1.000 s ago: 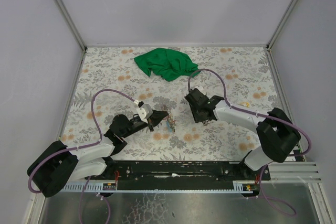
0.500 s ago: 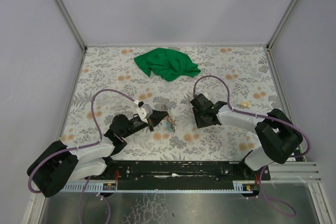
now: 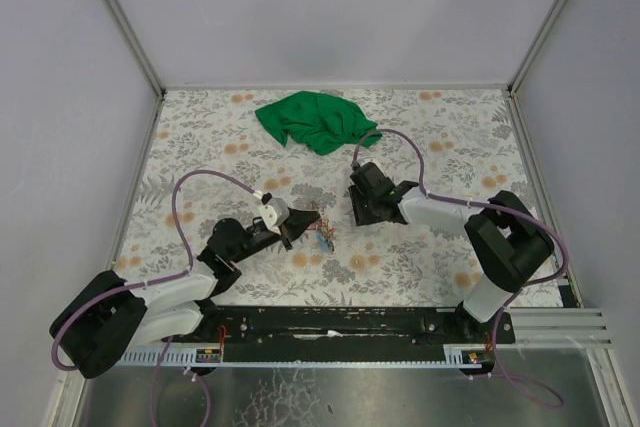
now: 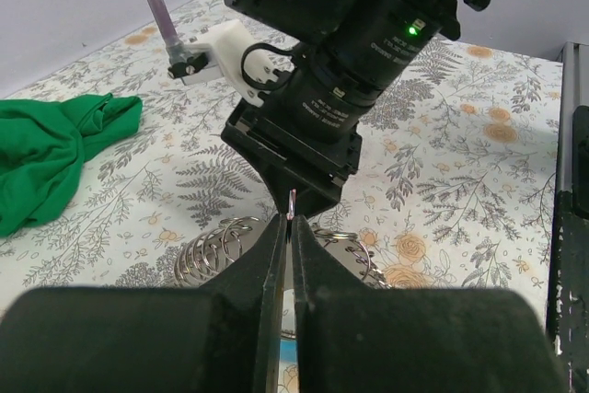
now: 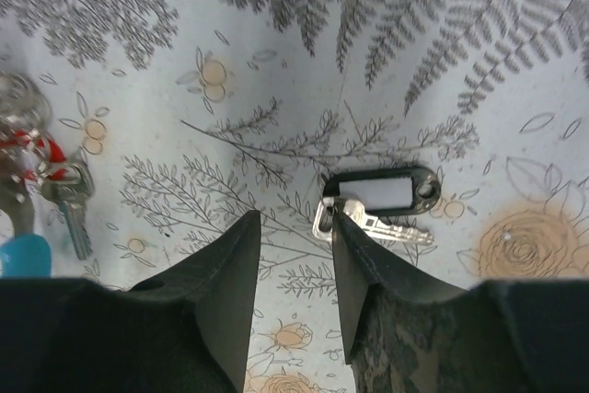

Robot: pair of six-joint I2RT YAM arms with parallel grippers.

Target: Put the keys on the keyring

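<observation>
At mid-table we see the left gripper (image 3: 308, 219) and right gripper (image 3: 362, 209) nose to nose. The slim gap between them is taken up by the keys (image 3: 325, 237) and the coiled keyring (image 4: 221, 250), one loop of it pinched in the left's closed tips, leaving little room there. The green cloth (image 3: 318, 122) blocks the far middle behind the right gripper, purple cables (image 3: 382, 131) arch above both arms, and a dark-tagged key (image 5: 382, 195) lies at the right fingers' parted tips. We find bare floral table (image 3: 200, 137) at far left, far right and along the near edge.
</observation>
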